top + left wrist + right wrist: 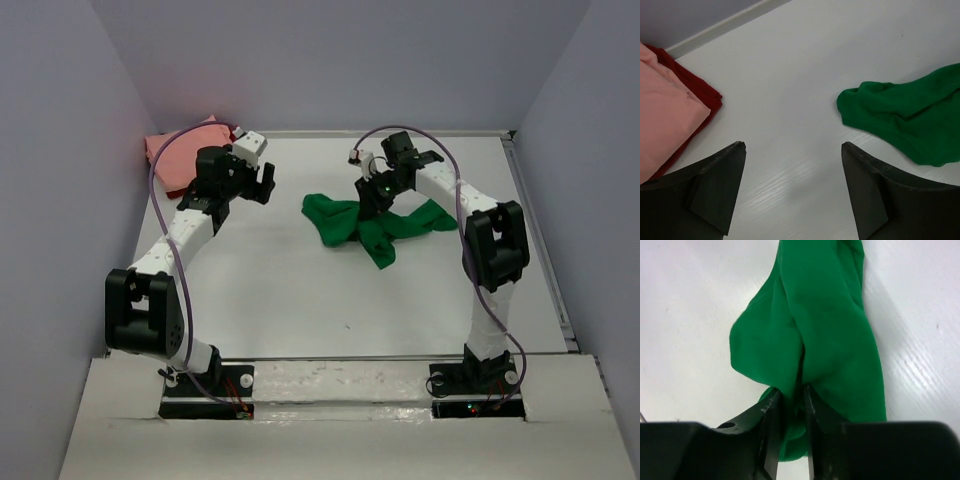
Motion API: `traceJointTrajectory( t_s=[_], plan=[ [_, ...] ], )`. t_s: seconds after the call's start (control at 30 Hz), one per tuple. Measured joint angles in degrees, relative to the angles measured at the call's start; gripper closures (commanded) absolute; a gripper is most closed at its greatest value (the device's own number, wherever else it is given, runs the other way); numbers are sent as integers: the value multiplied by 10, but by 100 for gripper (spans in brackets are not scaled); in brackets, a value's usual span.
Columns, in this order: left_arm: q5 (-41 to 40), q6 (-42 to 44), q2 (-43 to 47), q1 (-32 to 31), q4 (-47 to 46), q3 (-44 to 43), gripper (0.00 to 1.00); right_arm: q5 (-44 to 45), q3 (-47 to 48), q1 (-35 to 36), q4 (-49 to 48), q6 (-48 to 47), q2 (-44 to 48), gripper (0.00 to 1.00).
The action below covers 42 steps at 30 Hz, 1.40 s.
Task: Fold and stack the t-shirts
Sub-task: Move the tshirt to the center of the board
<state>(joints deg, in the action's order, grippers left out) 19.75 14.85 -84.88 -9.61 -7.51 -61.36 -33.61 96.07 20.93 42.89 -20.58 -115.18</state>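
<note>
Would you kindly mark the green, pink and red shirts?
green shirt (905, 117): left wrist view, middle of the cloth.
pink shirt (665, 105): left wrist view, top face.
red shirt (707, 95): left wrist view, folded edge.

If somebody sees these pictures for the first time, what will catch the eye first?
The bright green t-shirt lies crumpled in the middle of the table, a fold pinched in the right end effector. In the far left corner a folded salmon pink t-shirt rests on a dark red t-shirt, with the left end effector open nearby.
</note>
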Motion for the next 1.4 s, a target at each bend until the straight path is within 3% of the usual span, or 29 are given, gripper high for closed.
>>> traceJointTrajectory(
  t_s=[0.07, 0.1, 0.13, 0.47, 0.7, 1.03, 1.4],
  plan=[
    [1, -2, 0, 0, -1, 0, 9, 7, 24, 7, -1, -5, -17, 23],
    [2, -2, 0, 0, -1, 0, 8, 10, 31, 10, -3, -3, -23, 4],
    [2, -3, 0, 0, 0, 0, 7, 11, 35, 13, -5, -2, -26, 0],
    [4, -4, 0, 3, 0, 0, 1, 20, 38, 21, 1, -2, -12, 0],
    [8, -4, 2, 7, 0, 0, 1, 34, 43, 20, 5, 0, 84, 0],
    [8, -14, 13, 9, 0, 0, 1, 158, 52, -7, -20, -1, 203, 0],
    [1, -31, 27, 11, -5, 4, 1, 246, -110, -111, -90, 39, 240, 0]
  ],
)
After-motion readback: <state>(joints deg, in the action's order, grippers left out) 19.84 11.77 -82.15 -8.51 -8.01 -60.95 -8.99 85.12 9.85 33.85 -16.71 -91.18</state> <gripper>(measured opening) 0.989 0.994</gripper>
